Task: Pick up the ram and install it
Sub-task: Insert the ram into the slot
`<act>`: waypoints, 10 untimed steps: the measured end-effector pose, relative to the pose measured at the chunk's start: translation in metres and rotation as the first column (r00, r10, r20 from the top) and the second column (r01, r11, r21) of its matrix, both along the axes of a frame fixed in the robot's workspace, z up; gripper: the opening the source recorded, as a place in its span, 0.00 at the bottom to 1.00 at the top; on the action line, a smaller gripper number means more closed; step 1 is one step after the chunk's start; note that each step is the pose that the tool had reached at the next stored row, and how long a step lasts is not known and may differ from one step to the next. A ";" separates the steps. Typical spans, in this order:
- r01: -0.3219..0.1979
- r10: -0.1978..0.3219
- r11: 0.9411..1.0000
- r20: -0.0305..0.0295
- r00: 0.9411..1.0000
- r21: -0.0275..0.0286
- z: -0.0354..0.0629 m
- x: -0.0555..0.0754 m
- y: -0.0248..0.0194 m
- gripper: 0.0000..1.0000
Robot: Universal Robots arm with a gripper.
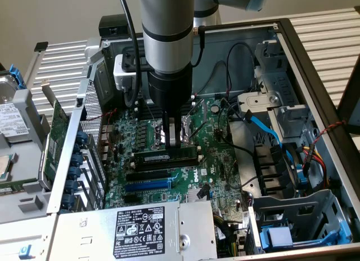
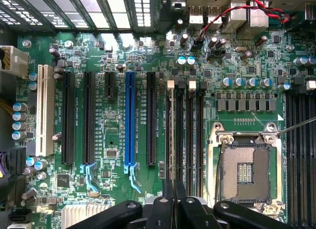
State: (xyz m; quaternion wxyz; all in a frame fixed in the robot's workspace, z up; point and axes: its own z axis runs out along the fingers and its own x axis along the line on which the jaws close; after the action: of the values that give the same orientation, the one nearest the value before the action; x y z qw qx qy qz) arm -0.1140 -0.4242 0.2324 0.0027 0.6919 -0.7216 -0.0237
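ram [image 1: 166, 158] x1, in slot, directly under gripper [image 1: 174, 142] | gripper x1, fingers together, contact unclear

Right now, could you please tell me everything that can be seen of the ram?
The ram is a long, narrow, thin stick, dark on the side that faces the exterior view, with a pale label strip along it. It stands on its long edge in a black memory slot of the green motherboard. The shut tool rests at its upper edge near the middle and seems to touch it. Whether it is fully seated cannot be told.
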 end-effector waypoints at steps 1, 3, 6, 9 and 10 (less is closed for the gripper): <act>0.000 0.000 1.000 0.000 1.000 0.000 0.0000 0.000 0.0000 0.12; 0.000 0.000 1.000 0.000 1.000 0.000 0.0000 0.000 0.0000 0.12; 0.000 0.000 1.000 0.000 1.000 0.000 0.0004 0.000 0.0001 0.12; 0.000 0.000 1.000 0.000 1.000 0.000 0.0005 0.000 0.0000 0.12; 0.000 0.000 1.000 0.000 1.000 0.000 0.0005 0.000 0.0000 0.12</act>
State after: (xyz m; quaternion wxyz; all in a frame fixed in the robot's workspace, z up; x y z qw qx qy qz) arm -0.1140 -0.4242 0.2329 0.0026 0.6919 -0.7216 -0.0237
